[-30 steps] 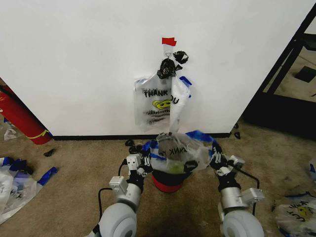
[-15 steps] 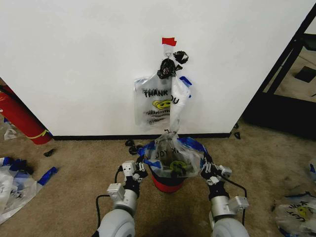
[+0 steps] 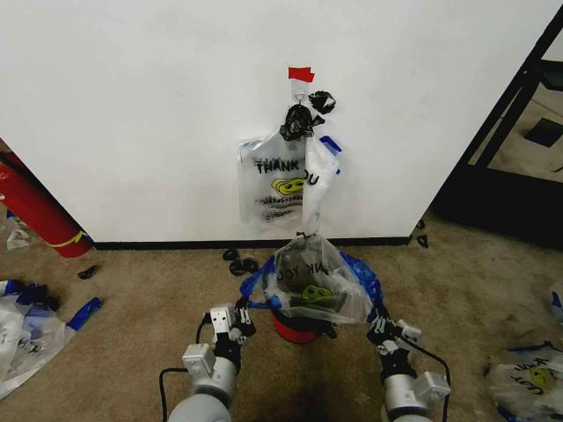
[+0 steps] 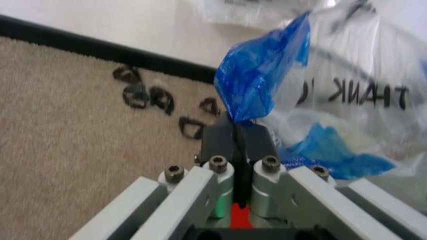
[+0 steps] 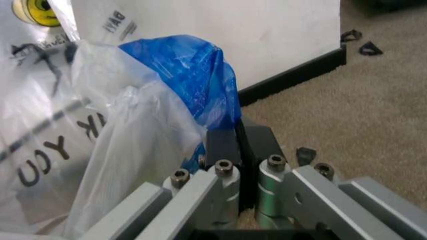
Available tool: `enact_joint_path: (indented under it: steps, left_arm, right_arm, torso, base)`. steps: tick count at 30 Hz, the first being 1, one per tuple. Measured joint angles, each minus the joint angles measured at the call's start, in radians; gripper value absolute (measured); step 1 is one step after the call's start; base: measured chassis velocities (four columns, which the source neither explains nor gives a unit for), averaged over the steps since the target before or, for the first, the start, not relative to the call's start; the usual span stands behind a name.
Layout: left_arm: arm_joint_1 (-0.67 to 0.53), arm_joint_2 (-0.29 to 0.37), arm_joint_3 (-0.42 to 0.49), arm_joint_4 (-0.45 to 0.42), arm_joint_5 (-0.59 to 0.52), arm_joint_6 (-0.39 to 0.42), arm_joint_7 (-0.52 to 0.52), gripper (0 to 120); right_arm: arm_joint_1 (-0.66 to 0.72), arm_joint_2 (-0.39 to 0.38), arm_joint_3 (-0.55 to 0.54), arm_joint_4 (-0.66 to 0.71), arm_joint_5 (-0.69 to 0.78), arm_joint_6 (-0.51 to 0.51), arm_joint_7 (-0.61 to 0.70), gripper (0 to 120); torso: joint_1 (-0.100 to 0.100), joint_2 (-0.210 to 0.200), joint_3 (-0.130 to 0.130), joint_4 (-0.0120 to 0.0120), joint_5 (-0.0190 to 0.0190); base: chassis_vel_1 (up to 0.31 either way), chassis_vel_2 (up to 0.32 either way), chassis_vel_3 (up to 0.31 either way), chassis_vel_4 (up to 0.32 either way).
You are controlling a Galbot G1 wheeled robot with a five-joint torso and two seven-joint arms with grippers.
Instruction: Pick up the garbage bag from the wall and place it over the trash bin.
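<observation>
Nearest me, my left gripper sits at about 9 o'clock of the trash bin, jaws pressed together on a blue side strip of the garbage bag. In the left wrist view the blue film is pinched flat between the black pads, no gap I can see. My right gripper is at about 4 o'clock of the bin, jaws likewise clamped on the opposite blue strip; the right wrist view shows the film bunched up and running down into the closed pads.

Handling call: the bag is thin see-through film, very light, totally limp, likely slippery and easy to tear if I tug hard. The blue edge strips are the right hold, one per side, so the mouth spreads.

The bag is draped over the top of the red bin, mouth spread between my two grips, "THANK YOU" print and yellow smiley showing, red bin base peeking out below. Whether the rim is fully covered, can't tell.

Farther off at 12 o'clock, the wall with black baseboard, more bags hanging under a red tape patch, black knotted lumps at the hook. A thin plastic strand runs from the hanging bags down to my bag.
</observation>
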Motion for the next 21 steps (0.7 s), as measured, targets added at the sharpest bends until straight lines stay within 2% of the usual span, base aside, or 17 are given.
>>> enact_joint_path:
  steps: [9,12,21]
  left_arm:
    - [0.021,0.03,-0.014,0.001,-0.004,0.026,-0.005,0]
    - [0.014,0.05,-0.019,0.011,-0.017,0.039,-0.004,0]
    - [-0.055,0.032,0.007,0.073,-0.039,0.058,-0.003,0]
  right_arm:
    - [0.009,0.002,-0.01,-0.014,-0.003,-0.026,0.01,0]
    - [0.013,-0.008,-0.003,-0.034,-0.018,-0.07,0.016,0]
    - [0.12,-0.02,0.012,-0.084,0.039,-0.135,0.027,0]
  torso:
    - [0.0,0.0,0.0,0.0,-0.0001]
    - [0.0,0.0,0.0,-0.0001,-0.0001]
    - [0.0,0.0,0.0,-0.0001,0.0]
  base:
    - [0.0,0.0,0.0,0.0]
    - [0.0,0.0,0.0,0.0]
    - [0.0,0.0,0.0,0.0]
